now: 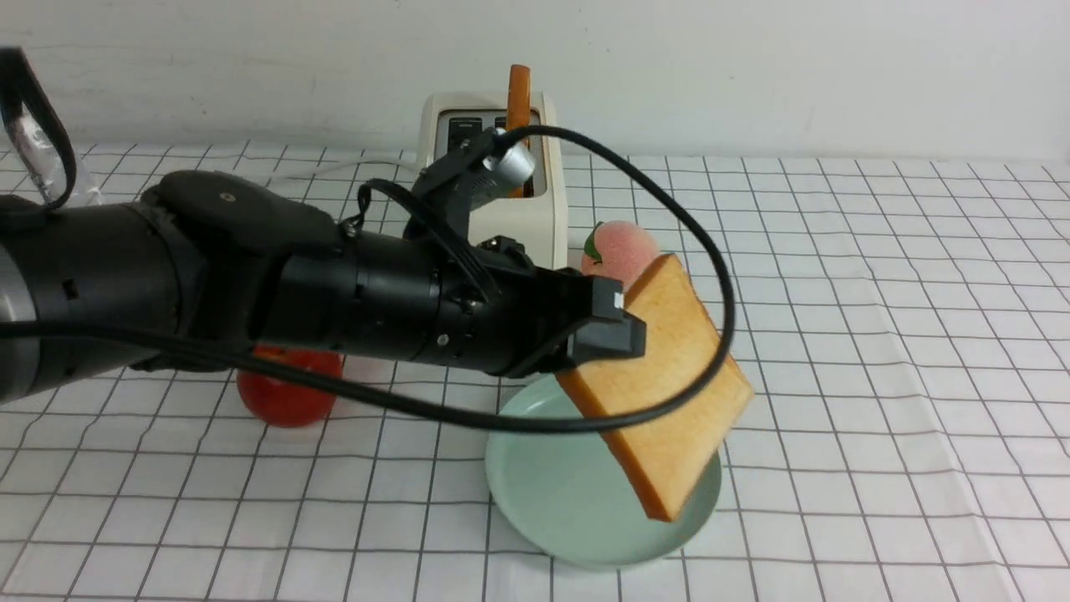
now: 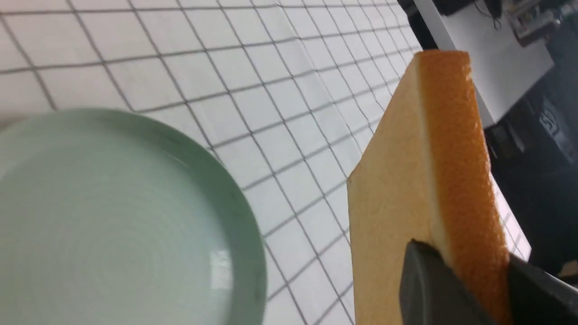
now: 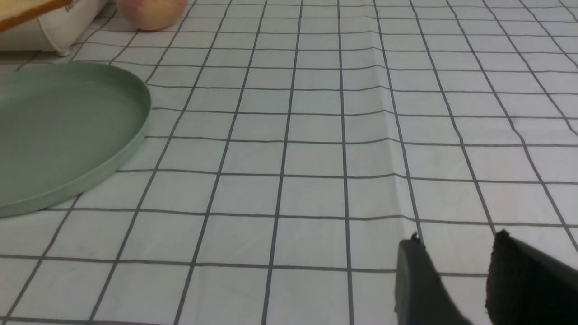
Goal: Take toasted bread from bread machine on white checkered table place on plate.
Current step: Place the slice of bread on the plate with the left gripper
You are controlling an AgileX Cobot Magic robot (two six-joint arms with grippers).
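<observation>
The left arm's fingers pinch the toasted bread by its upper edge, low corner hanging tilted over the plate, while the right fingers rest spread, empty.

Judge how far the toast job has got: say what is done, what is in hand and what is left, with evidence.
Done: one slice is out of the bread machine. In hand: the left pincer is shut on it, holding it tilted above the plate, which is bare. Left: lay it on the plate, then fetch the second slice standing in a slot.
</observation>
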